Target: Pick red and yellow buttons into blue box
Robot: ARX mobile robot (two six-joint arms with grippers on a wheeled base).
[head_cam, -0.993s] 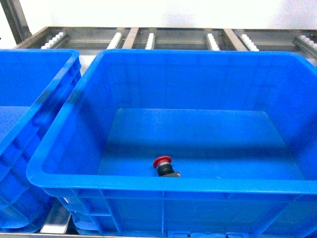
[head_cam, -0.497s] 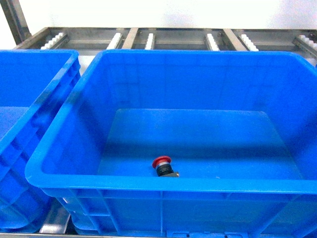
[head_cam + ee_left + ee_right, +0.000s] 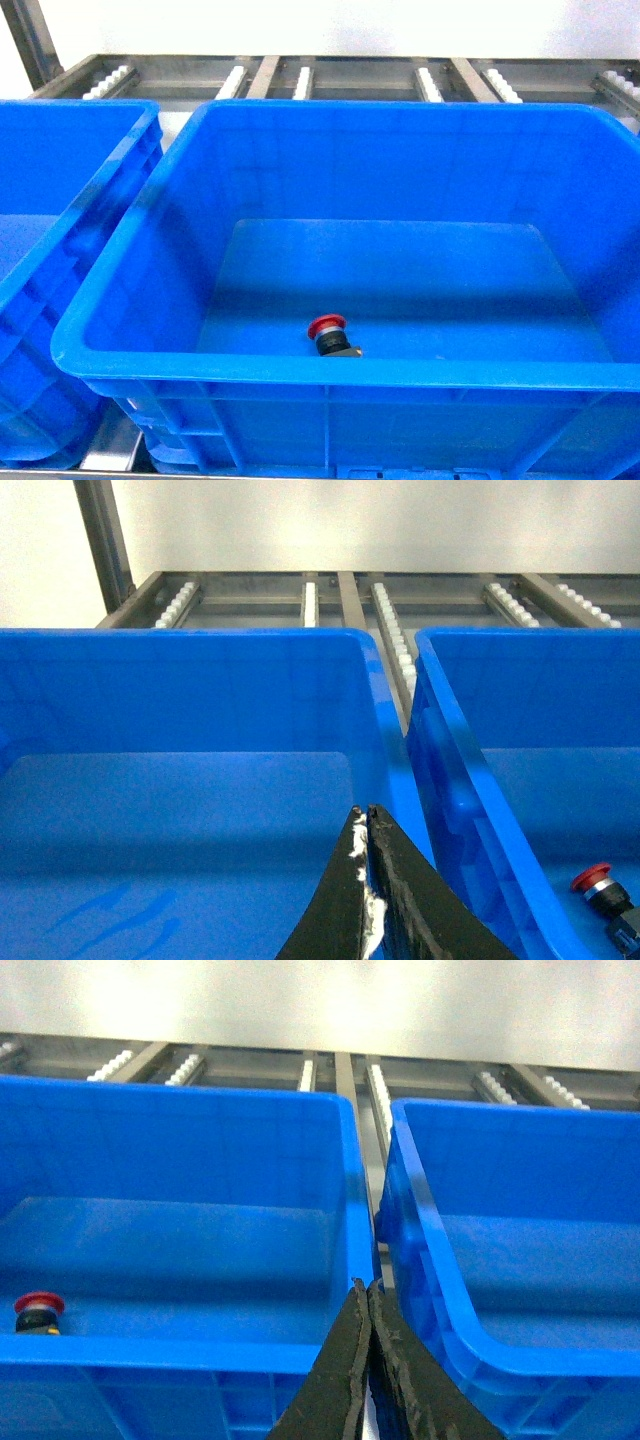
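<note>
- Inside the blue box, near its front wall: red button, cap tilted up, body partly hidden behind the rim.
- Yellow button nowhere to be made out.
- At the left edge of the head view, a second blue crate, cut off.
- Behind both crates, a metal roller rack.
- Left pincer clenched, holding nothing; right pincer likewise clenched and bare.
- Unchanged from a second ago: same button spot.
- No readable writing.

Small red-capped push button lying at six o'clock on floor of large bright blue plastic crate; second blue plastic crate at nine o'clock; steel roller rack at twelve.
</note>
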